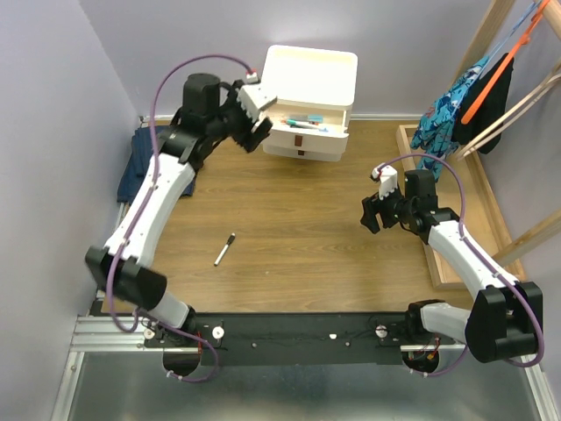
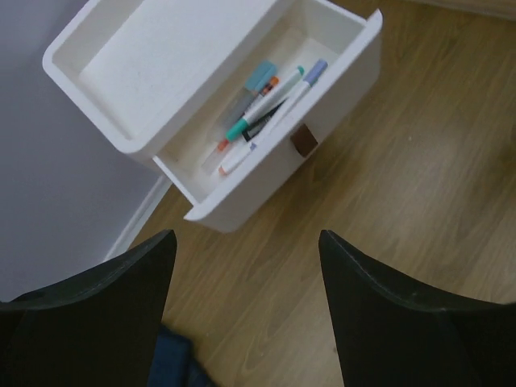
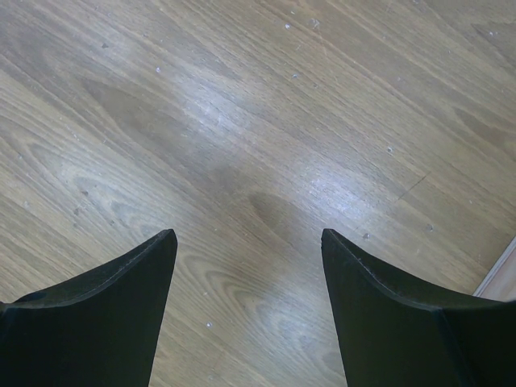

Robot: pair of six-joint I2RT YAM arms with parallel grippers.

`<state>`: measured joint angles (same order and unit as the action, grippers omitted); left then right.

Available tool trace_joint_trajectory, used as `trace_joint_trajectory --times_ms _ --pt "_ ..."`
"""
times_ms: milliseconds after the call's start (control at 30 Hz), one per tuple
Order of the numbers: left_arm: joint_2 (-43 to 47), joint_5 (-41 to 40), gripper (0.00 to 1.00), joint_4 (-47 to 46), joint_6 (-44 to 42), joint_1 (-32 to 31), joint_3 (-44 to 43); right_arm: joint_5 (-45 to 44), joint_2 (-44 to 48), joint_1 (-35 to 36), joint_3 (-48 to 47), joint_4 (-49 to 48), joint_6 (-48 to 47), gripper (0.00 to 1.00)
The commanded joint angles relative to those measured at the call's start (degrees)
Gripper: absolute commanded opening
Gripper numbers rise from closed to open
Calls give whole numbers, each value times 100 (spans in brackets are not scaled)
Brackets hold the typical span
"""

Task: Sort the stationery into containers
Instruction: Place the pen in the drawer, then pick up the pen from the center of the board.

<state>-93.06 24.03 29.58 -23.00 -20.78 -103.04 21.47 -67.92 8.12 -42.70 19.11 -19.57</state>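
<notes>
The cream-white cabinet stands at the back of the table with its top drawer pulled out. Several pens and markers lie inside, white-bodied with teal, orange and lilac ends. My left gripper hovers just left of the drawer, open and empty. One white pen with a black cap lies alone on the wood in the near middle. Off to the right my right gripper hangs open over bare wood, holding nothing.
Folded blue jeans lie at the left edge under the left arm, their corner showing. A shallow wooden tray runs along the right side. Clothes hang on a wooden rack at back right. A brown handle fronts a drawer.
</notes>
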Motion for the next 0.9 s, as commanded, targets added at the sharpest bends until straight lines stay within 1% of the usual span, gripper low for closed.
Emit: trace_joint_trajectory --times_ms 0,33,67,133,167,200,233,267,367,433,533,567,733,867 --pt "727 -3 80 2040 -1760 47 829 76 -116 -47 -81 -110 15 80" --pt "745 -30 80 2304 -1717 47 960 111 -151 -47 -107 -127 15 80" --pt "702 -13 79 2924 -1707 47 979 198 -212 -47 -133 -136 15 80" --pt "552 -143 77 3508 -1664 21 1014 287 -283 -39 -212 -110 24 80" --pt "404 -275 74 3850 -1550 21 1084 374 -388 -39 -334 -40 -11 80" --pt "341 -459 72 3914 -1192 21 1198 401 -432 -39 -405 4 -38 80" --pt "289 -722 70 3941 -1058 30 1460 419 -485 -39 -450 22 -55 80" --pt "253 -811 68 3889 -935 30 1628 410 -529 -30 -493 31 -108 79" --pt "296 -1031 67 3565 -417 30 2252 366 -643 40 -660 40 -213 79" --pt "288 -1041 67 3484 -119 30 2647 314 -705 110 -784 40 -231 78" --pt "209 -1181 67 3352 76 30 3026 296 -766 286 -959 110 -380 77" --pt "139 -1242 67 3344 251 30 3071 279 -775 365 -995 180 -563 77" --pt "68 -1524 67 3229 340 47 3431 234 -1030 699 -1293 479 -1136 76" --pt "129 -1551 67 3194 270 196 3712 410 -1345 1024 -1592 681 -1653 74"
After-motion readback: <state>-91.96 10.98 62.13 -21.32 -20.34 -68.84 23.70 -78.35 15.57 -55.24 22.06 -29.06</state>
